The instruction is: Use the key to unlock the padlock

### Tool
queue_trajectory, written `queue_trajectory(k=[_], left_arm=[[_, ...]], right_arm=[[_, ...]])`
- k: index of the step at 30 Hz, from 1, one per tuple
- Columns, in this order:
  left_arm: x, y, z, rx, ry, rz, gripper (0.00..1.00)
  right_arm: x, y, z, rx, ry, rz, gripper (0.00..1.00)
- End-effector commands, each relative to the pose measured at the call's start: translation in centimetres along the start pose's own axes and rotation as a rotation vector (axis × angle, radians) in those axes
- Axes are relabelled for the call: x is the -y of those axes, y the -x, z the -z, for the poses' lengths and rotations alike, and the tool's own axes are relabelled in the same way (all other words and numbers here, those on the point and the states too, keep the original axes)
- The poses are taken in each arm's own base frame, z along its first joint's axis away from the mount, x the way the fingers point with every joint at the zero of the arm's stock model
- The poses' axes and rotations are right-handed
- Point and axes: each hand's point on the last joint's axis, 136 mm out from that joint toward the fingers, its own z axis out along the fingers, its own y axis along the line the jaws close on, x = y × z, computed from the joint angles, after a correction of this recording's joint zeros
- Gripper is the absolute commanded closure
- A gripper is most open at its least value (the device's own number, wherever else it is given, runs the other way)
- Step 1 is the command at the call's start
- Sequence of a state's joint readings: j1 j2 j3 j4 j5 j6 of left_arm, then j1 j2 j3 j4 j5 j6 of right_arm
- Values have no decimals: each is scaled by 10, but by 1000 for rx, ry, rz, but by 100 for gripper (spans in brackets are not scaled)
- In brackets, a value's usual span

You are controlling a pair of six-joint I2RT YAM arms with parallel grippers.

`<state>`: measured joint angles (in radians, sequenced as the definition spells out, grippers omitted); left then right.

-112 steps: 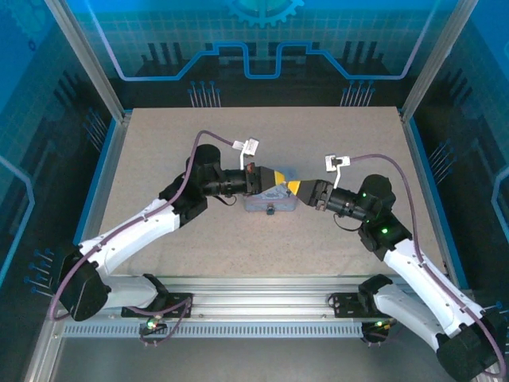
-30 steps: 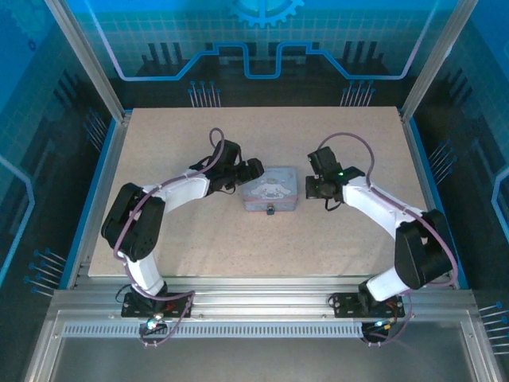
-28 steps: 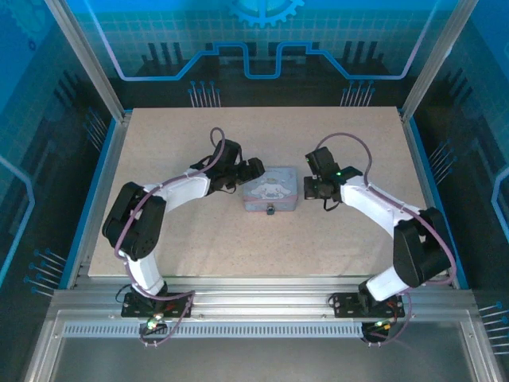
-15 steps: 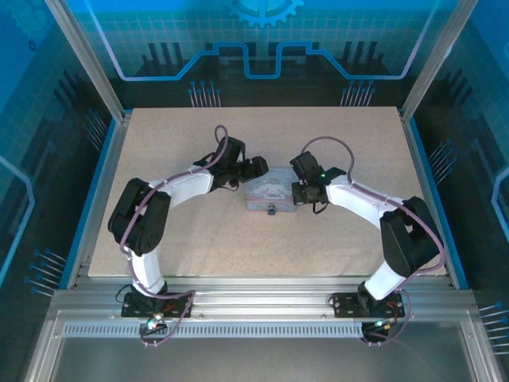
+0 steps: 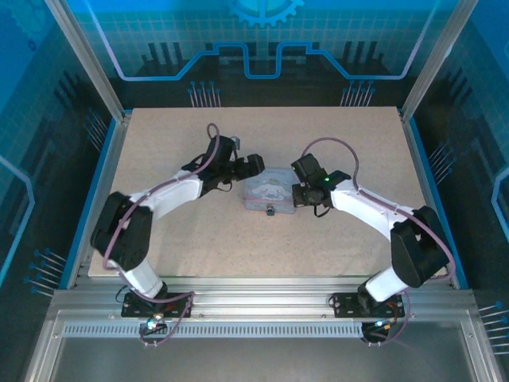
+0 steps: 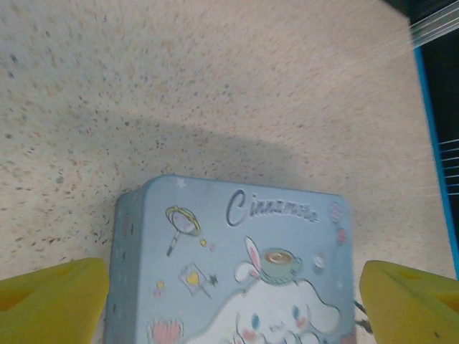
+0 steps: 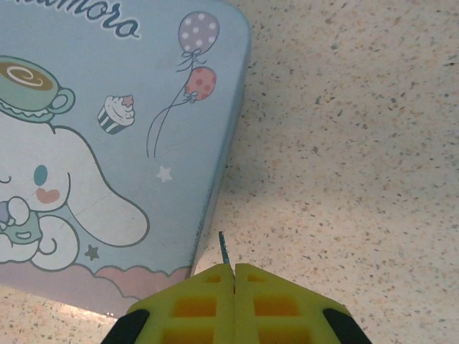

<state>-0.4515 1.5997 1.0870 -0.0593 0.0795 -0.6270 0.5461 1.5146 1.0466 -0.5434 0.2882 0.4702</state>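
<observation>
The key [image 7: 223, 247] held beside the tin [image 7: 107, 143]
The right gripper [image 7: 234, 276] pinches it; the left gripper [image 6: 233, 301] stands open by the tin.

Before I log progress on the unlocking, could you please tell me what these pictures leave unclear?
The padlock: top view, a tiny dark speck at the near side of the tin; locked or not is too small to tell.
The key: right wrist view, a thin sliver; the rest is hidden inside the shut right gripper.
The tin's lower part: left wrist view, cut off by the bottom edge.
</observation>
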Motion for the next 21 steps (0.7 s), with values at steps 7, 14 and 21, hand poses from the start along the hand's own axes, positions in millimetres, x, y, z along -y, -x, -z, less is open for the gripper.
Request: queue_trajectory(k=[7,14,21], left_arm=[[11,-60,54,73,-108,-77,6],[20,-119,35,126,-208,-181,3],[26,-141,-6,184,-204,-254,3]], right_arm=[[36,25,10,38,-46,-56,100],[41,40,-7,19,-62,-55,100],[39,43,-25,-15,-74,-56,100]])
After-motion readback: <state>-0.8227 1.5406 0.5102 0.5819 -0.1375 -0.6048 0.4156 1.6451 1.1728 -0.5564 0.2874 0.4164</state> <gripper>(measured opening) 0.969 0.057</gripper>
